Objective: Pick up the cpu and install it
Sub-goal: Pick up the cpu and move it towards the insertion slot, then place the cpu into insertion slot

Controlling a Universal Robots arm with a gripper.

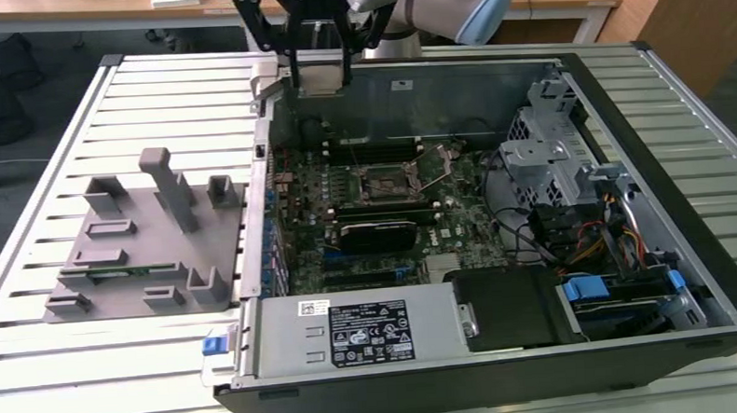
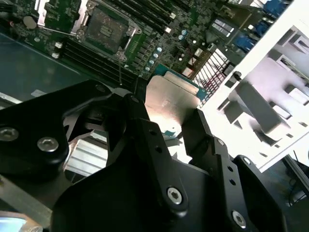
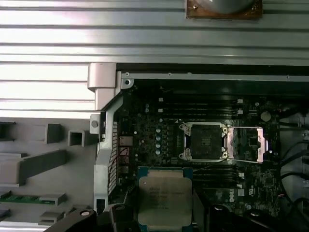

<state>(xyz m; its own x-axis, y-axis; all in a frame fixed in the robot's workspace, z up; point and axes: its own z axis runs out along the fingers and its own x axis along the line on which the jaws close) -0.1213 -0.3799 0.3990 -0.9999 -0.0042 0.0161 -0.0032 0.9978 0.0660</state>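
Note:
My gripper [image 1: 315, 76] hangs high over the far left corner of the open computer case [image 1: 621, 279], shut on the cpu [image 1: 318, 78]. The cpu [image 3: 165, 198] is a flat square chip with a silvery top and a thin green rim, held by its edges between the black fingers [image 2: 203, 140]. In the second wrist view its metal top [image 2: 171, 99] shows between the two fingers. The motherboard socket [image 1: 390, 181] lies in the middle of the board, its metal frame swung open. In the first wrist view the socket [image 3: 203, 141] sits beyond the held chip.
A grey plastic fixture [image 1: 146, 239] with upright blocks lies on the slatted table [image 1: 43, 165] at the exterior view's left of the case. Inside the case are a power supply [image 1: 362, 328], a drive cage [image 1: 553, 152] and loose cables [image 1: 594, 243].

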